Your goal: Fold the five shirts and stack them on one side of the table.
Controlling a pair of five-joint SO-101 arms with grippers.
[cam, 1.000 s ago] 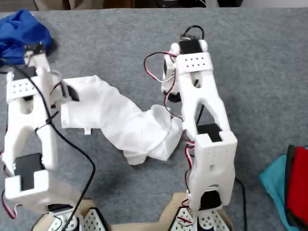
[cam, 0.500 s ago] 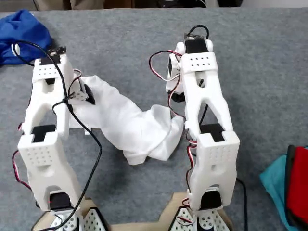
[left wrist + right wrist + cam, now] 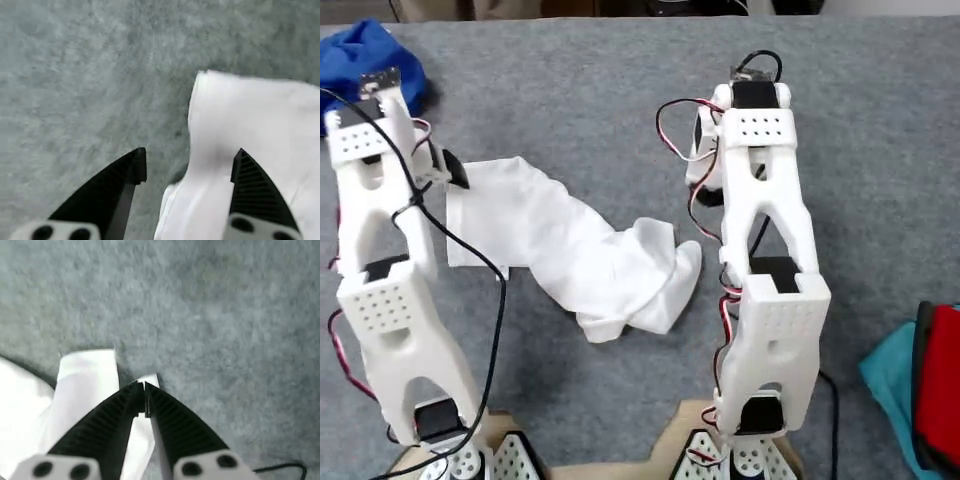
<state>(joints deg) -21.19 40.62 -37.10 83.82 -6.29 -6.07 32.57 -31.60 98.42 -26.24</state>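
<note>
- The white shirt [image 3: 570, 245] lies in the middle of the grey surface [image 3: 580, 70], between the two arms. It is long, twisted and bunched up, so it is not folded yet.
- The left pincer [image 3: 190, 159] is wide open. One finger is over the shirt's edge and the other is over the bare surface. I think it sits that way so it can close on the edge and pull the shirt flat.
- The right pincer [image 3: 144, 386] is closed tight, and I can see nothing in it. It hangs just beside the other end of the white shirt. To help stretch the shirt out, it would have to open first.
- There are two arms and two pincers.
- I can count four shirts. One is white and lies in the middle.
- One is a blue shirt [image 3: 365, 60], crumpled at the far corner on the left side.
- One is a teal shirt [image 3: 888, 385] and one is a red shirt [image 3: 942, 370], both at the right edge. The red one seems to lie on the teal one, so I think the stack is growing there.
- A dark strip shows between the red and the teal. It may be the fifth shirt, but I cannot tell.
</note>
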